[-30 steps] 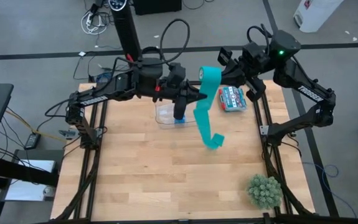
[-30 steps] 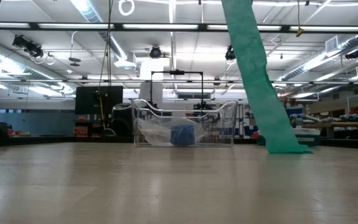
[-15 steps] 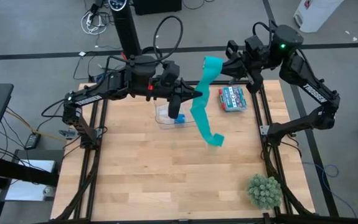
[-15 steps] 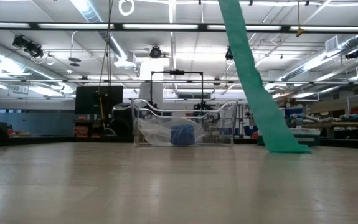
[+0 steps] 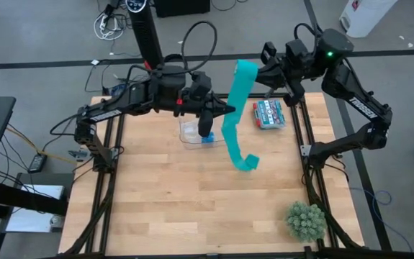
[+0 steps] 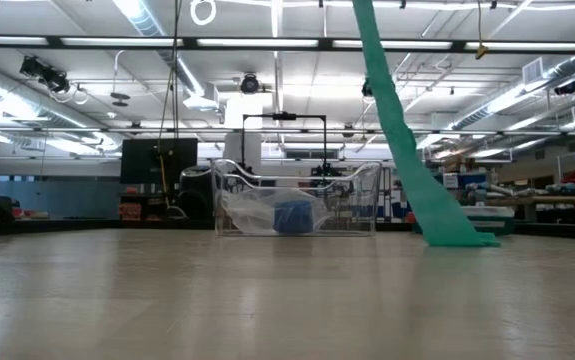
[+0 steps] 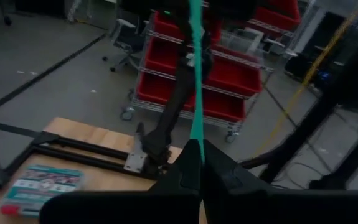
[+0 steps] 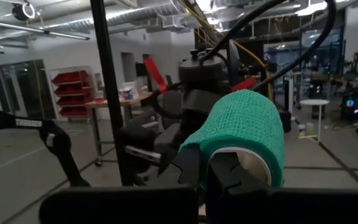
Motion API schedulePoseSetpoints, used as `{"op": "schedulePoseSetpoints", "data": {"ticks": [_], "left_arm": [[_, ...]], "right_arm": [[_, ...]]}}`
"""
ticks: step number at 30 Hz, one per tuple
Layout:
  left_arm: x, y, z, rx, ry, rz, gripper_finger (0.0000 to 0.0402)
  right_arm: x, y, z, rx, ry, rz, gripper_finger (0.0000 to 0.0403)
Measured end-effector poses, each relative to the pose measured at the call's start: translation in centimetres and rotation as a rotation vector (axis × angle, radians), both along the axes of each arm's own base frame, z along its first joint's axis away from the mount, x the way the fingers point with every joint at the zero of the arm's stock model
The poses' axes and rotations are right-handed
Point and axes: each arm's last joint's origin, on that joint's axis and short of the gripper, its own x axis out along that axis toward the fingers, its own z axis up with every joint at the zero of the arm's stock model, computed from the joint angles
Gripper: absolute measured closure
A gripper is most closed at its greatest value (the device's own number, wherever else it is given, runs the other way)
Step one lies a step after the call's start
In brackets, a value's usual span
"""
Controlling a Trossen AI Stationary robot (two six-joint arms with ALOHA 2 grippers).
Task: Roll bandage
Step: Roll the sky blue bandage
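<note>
The teal bandage is partly wound into a coil (image 5: 246,70) with a white core (image 8: 253,163), held high over the table's far side by my right gripper (image 5: 258,75). Its ribbon (image 5: 232,126) runs down from the coil. The ribbon's lower end (image 5: 247,162) lies curled on the table and also shows in the low view (image 6: 455,236). My left gripper (image 5: 223,112) is shut on the ribbon partway down, reaching in from the table's left. My left gripper pinches the ribbon's middle stretch (image 7: 195,134) between its two fingers, which lie level, from the table's left, across the ribbon. The ribbon runs up from the fingers to the coil and hangs below them to the table. My right gripper is shut on the coil's wall (image 8: 197,146) and holds it level from the table's right. One finger (image 8: 228,171) seems to stand in the white core and the other outside. The coil is lifted clear, its ribbon hanging from it.
A clear plastic box (image 5: 190,132) with a blue roll (image 6: 292,216) stands on the far middle of the table, under my left arm. A red and teal packet (image 5: 268,114) lies at the far right. A green ball plant (image 5: 306,220) stands at the near right corner.
My right gripper has carried the coil toward the far edge. The ribbon between the coil and my left gripper has drawn straighter, and in the low view it has turned more edge-on. Its lower end has stayed on the table.
</note>
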Motion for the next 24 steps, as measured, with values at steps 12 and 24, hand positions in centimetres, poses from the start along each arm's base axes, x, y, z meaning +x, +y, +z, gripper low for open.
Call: {"op": "schedulePoseSetpoints", "data": {"ticks": [12,24], "left_arm": [[-0.2,1.9,-0.1,0.129,0.013,0.101,0.0397],[-0.1,2.1,0.6,0.263,-0.045,0.151,0.0397]], "right_arm": [[0.3,1.1,0.0,0.059,0.030,0.118,0.0403],[0.8,2.7,0.0,0.115,0.053,0.201,0.0403]]}}
